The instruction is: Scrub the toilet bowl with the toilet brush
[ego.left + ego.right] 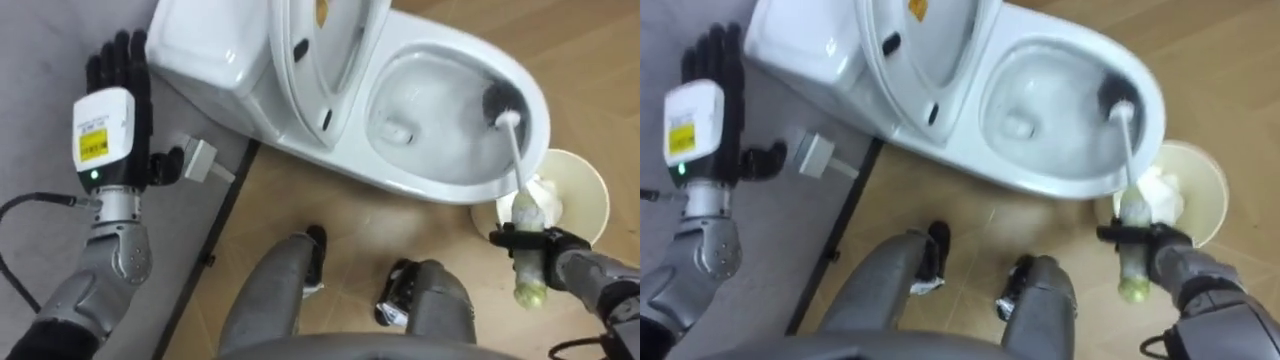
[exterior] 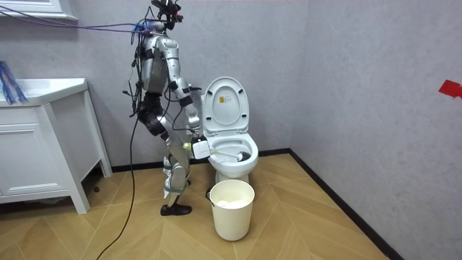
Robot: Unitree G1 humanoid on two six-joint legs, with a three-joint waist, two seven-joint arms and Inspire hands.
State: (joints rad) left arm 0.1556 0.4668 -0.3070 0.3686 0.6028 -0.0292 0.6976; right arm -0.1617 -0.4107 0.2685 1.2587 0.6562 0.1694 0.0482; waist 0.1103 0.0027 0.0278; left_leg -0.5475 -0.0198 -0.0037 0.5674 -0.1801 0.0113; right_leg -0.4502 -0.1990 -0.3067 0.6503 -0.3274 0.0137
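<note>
Right robot hand (image 1: 530, 243): gripping black-bristled white toilet brush (image 1: 515, 150), bristles touching white ceramic toilet (image 1: 440, 190) bowl's inner rim.
Left robot hand (image 1: 118, 70): hovering spread beside cistern (image 1: 200, 50).

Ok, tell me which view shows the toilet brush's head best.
Left eye view: from above, the toilet brush head sits large and dark against the toilet bowl wall. The right eye view shows nearly the same; in the room view it is a small dark speck.

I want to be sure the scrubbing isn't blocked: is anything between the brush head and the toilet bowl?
Nothing visible. The seat is up, and the brush head is already inside the toilet bowl, the right hand shut on its handle. The bin stands beside the bowl, clear of it.
</note>
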